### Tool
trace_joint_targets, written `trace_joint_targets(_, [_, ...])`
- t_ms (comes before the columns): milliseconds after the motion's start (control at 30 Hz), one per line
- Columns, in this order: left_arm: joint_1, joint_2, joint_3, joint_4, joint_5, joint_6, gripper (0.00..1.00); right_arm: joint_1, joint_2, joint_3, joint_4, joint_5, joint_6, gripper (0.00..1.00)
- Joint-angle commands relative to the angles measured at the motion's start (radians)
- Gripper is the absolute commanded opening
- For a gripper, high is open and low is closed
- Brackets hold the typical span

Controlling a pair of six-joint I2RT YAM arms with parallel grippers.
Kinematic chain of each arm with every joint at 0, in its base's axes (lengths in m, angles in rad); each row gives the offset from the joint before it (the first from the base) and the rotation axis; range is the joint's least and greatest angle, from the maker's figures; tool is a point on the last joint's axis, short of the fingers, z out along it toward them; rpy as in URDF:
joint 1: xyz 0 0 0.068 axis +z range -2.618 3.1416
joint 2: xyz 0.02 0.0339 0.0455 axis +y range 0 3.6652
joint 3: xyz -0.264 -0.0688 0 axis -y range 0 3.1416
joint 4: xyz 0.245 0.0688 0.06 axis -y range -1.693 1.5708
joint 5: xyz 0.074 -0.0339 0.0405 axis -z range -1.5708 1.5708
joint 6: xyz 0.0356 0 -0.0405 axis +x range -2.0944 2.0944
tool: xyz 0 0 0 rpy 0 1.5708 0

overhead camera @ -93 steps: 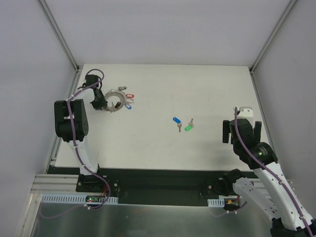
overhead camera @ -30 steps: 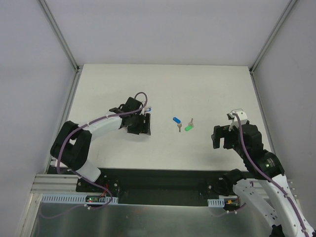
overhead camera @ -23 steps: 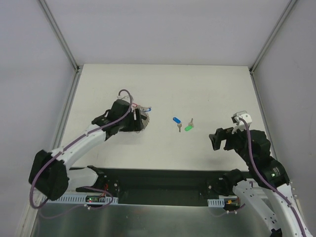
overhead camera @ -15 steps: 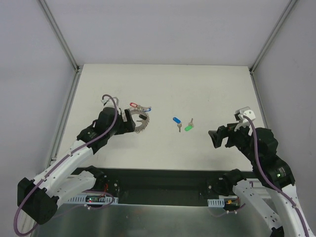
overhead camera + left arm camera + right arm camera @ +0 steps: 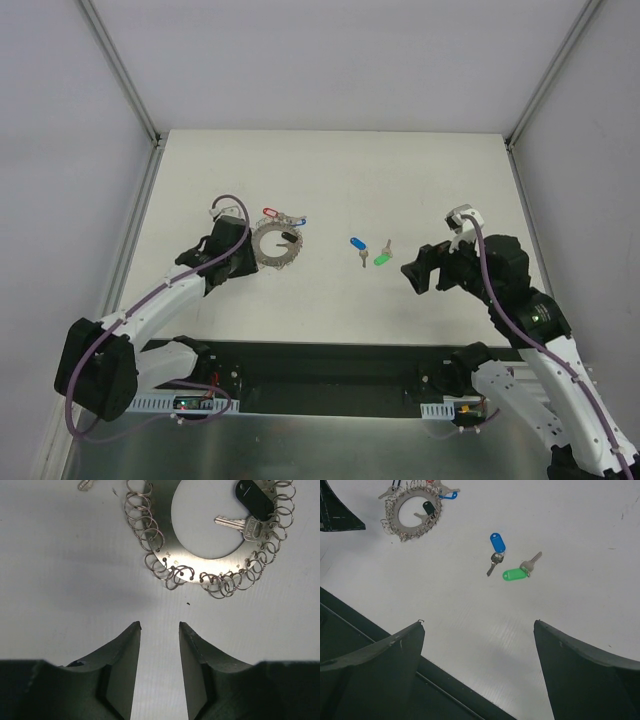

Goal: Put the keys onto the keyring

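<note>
Keys: the blue-tagged key (image 5: 496, 544) and the green-tagged key (image 5: 514, 574) are laid flat just beside each other near the middle of the table (image 5: 420, 180), held by nothing.
Keyring: the keyring (image 5: 200, 566) is laid flat, well apart from both keys, toward the left.
Left gripper: the left gripper (image 5: 160, 626) is seen with a narrow gap between the jaws; nothing is held, and the tips are near the ring's rim, not touching.
Right gripper: the right gripper (image 5: 480, 625) is spread wide and empty, raised above the table on the keys' near right.
Other things: a black-tagged key (image 5: 252, 497) is lying inside the ring.
Arms: the left arm is stretched low; the right is lifted.
</note>
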Motion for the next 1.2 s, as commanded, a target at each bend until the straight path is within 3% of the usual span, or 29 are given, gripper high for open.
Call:
trace_joint_targets(0, [0.025,0.056,-0.025,0.108,0.084,0.010,0.34,0.001,0.014,-0.021,0.081,-0.028,0.028,0.93])
trace_joint_targets(467, [0.040,0.208,-0.022,0.196,0.161,0.016,0.21,0.001,0.031,-0.077,0.099,-0.031,0.043,0.91])
trace_joint_targets(633, [0.028,0.173,-0.010,0.196,0.213,-0.003,0.25,0.001,0.035,-0.080,0.097,-0.024,0.045,0.91])
trace_joint_targets(900, [-0.041,0.195,0.039,0.164,0.115,-0.131,0.31,0.004,0.051,-0.080,0.104,-0.002,0.051,0.91])
trace_joint_targets(1167, [-0.086,0.293,0.137,0.162,0.021,-0.127,0.29,0.012,0.063,-0.081,0.102,0.008,0.063,0.90])
